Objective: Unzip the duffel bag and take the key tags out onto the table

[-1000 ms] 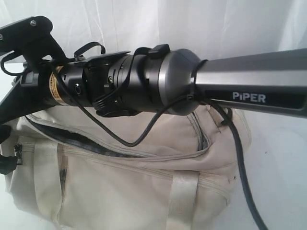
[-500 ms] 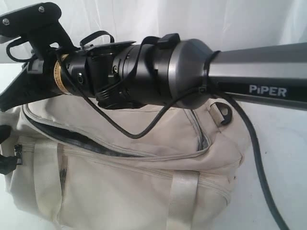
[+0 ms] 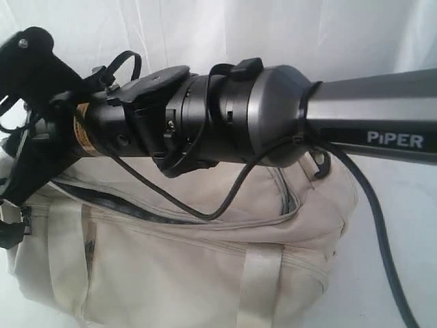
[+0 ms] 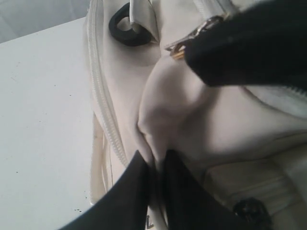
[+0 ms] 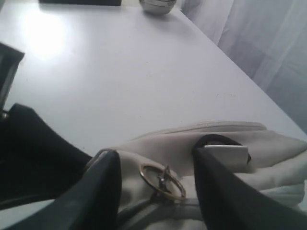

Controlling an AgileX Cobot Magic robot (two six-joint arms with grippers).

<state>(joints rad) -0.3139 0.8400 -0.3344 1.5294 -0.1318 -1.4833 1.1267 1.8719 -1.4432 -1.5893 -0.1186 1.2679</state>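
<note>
The cream-white duffel bag [image 3: 205,273] lies on the white table [image 5: 120,72], its grey zipper [image 3: 130,208] parted into a dark slit. My right arm [image 3: 273,116] reaches across the bag to its left end. There my right gripper [image 5: 153,154] stands open, with the zipper's metal pull ring [image 5: 163,182] between its fingers and untouched. My left gripper [image 4: 153,154] is shut on a fold of the duffel bag's fabric [image 4: 163,110], beside a white zipper line [image 4: 103,115]. The key tags are hidden.
A black D-ring [image 4: 127,31] sits at the bag's end, another [image 3: 319,164] at its right end. A metal bowl [image 5: 157,5] and a dark object [image 5: 79,1] stand at the table's far edge. White curtain hangs behind [image 3: 273,34].
My right arm's wrist has rolled and its gripper end has dipped toward the bag's left end. The bag and its zipper slit look unchanged.
</note>
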